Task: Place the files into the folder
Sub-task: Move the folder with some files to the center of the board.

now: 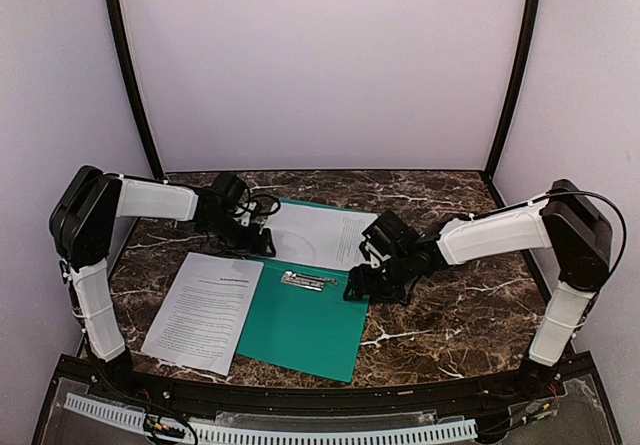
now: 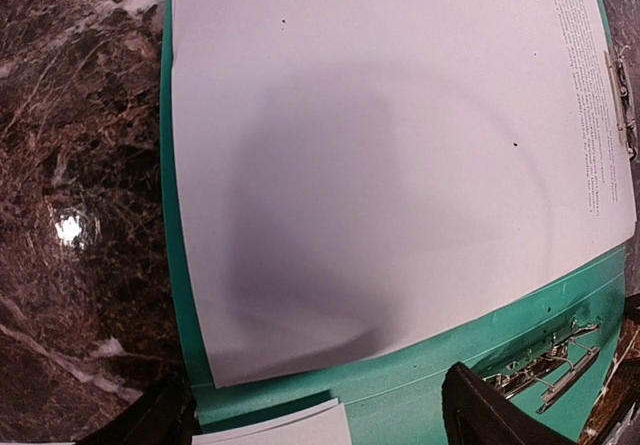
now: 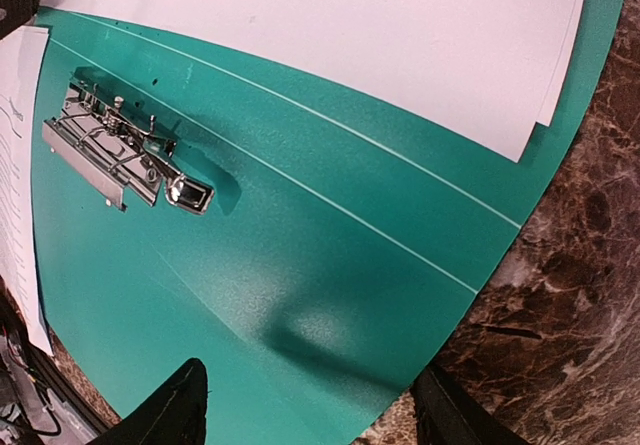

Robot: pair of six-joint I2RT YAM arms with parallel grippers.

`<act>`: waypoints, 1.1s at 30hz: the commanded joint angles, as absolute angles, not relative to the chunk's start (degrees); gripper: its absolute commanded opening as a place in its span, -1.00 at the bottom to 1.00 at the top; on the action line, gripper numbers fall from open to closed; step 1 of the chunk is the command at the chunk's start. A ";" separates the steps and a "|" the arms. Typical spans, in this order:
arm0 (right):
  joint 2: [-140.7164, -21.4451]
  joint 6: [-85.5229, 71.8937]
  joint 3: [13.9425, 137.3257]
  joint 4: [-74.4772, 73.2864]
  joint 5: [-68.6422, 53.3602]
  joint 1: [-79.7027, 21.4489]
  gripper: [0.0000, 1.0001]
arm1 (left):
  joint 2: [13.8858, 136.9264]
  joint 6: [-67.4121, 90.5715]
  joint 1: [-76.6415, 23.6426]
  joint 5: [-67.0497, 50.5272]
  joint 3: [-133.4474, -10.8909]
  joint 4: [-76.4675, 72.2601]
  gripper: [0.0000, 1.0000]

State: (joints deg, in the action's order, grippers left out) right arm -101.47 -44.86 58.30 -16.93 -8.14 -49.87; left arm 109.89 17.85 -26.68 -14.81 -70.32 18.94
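Folder (image 1: 300,330) lies open, flat on marble table (image 1: 450,305), metal clip (image 1: 308,281) bare near its middle fold. Far half holds a printed sheet (image 1: 325,235), its right edge under a second clip. Second sheet (image 1: 205,310) out on the table at the folder's left edge, its corner just overlapping the green. Left gripper (image 1: 258,243) over the far sheet's left side, fingers apart, nothing held. Right gripper (image 1: 362,287) at the folder's right edge, fingers apart, nothing held.

Overhead; wrist close-ups sharing folder (image 1: 300,325)
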 commanded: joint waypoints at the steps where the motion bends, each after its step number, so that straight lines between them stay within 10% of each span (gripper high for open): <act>1: -103.29 -44.85 58.89 -16.68 -8.12 -48.78 0.37 | 111.39 19.33 -26.54 -20.02 -67.93 19.89 0.69; 21: -105.59 -33.59 63.04 -21.76 -2.14 -37.80 0.40 | 116.73 24.15 -29.37 -26.14 -72.07 13.44 0.63; 33: -97.97 -27.67 66.28 -24.15 8.56 -42.04 0.79 | 102.01 19.71 -29.23 4.09 -67.88 22.26 0.96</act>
State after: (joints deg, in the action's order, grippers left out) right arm -100.55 -30.33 63.18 -24.05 4.82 -38.74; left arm 109.95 21.52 -29.63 -8.62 -70.89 15.75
